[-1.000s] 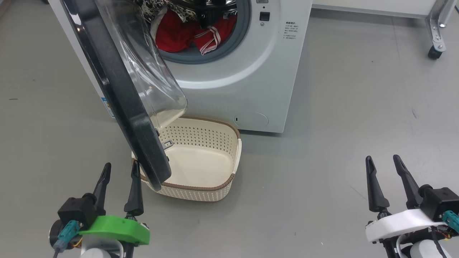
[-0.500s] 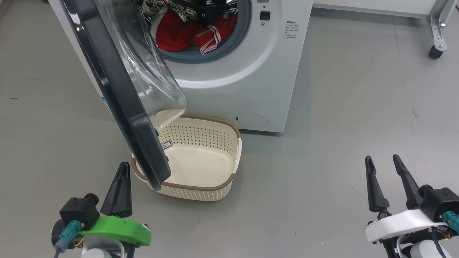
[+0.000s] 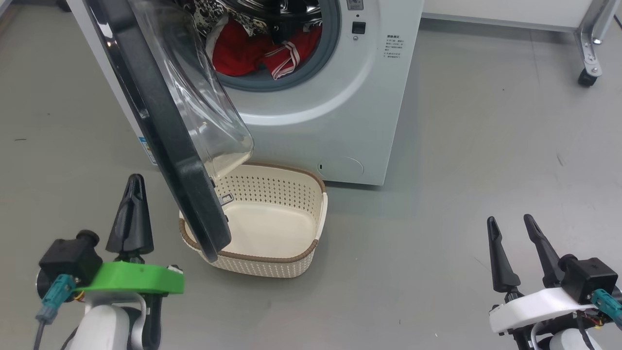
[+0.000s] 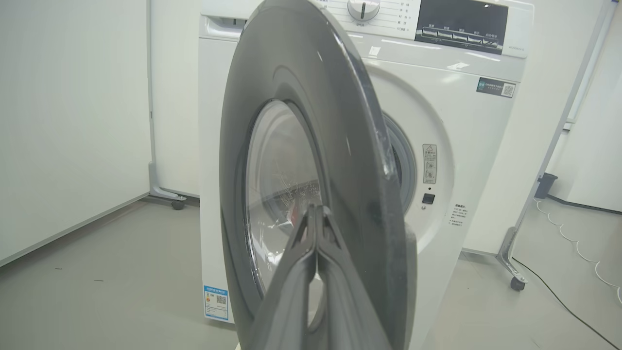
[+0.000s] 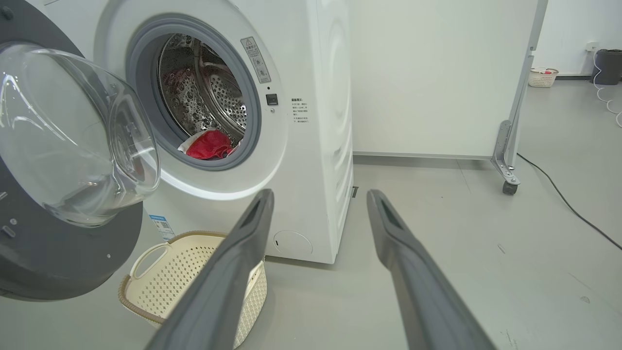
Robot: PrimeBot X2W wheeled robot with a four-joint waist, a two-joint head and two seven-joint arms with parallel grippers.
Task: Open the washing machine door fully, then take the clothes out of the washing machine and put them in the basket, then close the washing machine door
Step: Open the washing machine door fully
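The white washing machine [image 3: 335,102] stands ahead with its door [image 3: 160,126] swung partly out over the basket [image 3: 272,257]. Red clothes [image 3: 248,48] with white striped trim lie in the drum, also seen as red clothes [image 5: 209,145] through the porthole. My left gripper [image 3: 132,184] is shut with nothing in it, just left of the door's black rim and apart from it. From the left wrist the shut fingertips [image 4: 316,210] point at the door's outer face [image 4: 301,160]. My right gripper [image 3: 510,223] stands open at the lower right, far from the washer.
The cream basket [image 5: 165,277] sits on the grey floor right before the washer, partly under the door. A wheeled white panel [image 3: 590,48] stands at the back right. A cable [image 5: 563,199] runs along the floor beyond it.
My left gripper has shut and risen a little. The head camera has shifted slightly. The right gripper stays open.
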